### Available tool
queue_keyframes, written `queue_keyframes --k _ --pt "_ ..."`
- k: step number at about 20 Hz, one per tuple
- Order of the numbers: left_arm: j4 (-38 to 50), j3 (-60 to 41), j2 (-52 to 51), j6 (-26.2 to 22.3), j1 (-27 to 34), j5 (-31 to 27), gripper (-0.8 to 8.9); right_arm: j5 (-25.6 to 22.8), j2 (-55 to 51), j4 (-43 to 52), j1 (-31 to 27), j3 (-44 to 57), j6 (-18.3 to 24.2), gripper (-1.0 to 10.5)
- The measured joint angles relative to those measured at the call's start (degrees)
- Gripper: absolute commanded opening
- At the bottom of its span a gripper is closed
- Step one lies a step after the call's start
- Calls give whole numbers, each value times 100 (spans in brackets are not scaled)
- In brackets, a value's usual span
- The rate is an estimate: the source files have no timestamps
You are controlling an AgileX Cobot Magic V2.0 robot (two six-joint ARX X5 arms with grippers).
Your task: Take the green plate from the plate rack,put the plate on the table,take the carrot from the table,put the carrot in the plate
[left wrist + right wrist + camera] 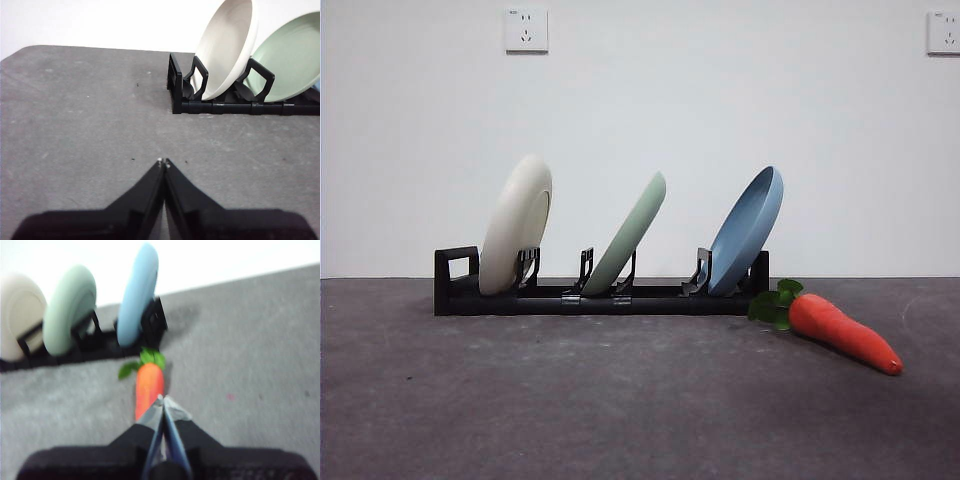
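Note:
The green plate [630, 232] leans in the middle slot of the black plate rack [600, 298], between a cream-white plate [516, 223] and a blue plate [748, 230]. The carrot [842, 331] lies on the table [620, 400] just right of the rack, leaves toward it. In the left wrist view my left gripper [163, 162] hangs shut over bare table, short of the rack's handle end [176, 85], with the green plate [290, 57] beyond. My right gripper [162, 399] is shut and empty above the carrot's [149, 388] tapered end. No arm shows in the front view.
A white wall with two power sockets [526, 30] stands behind the table. The cream-white plate [227, 47] sits in the slot nearest the rack's handle.

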State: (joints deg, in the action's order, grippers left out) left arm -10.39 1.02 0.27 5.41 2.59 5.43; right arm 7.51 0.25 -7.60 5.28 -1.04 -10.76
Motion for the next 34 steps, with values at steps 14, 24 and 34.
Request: queue_keyframes --k 14,24,34 --pt "-1134 1845 457 817 0 1432 -7 909 1530 -1279 0 -2404 -470 -12" --pt "-2203 3504 1784 503 0 2830 -7 1652 3237 -3901 2 -4658 861 -11" --pt "-3851 4765 2977 -546 -2 3530 30 1652 3969 -5650 2 -5403 1928 30"
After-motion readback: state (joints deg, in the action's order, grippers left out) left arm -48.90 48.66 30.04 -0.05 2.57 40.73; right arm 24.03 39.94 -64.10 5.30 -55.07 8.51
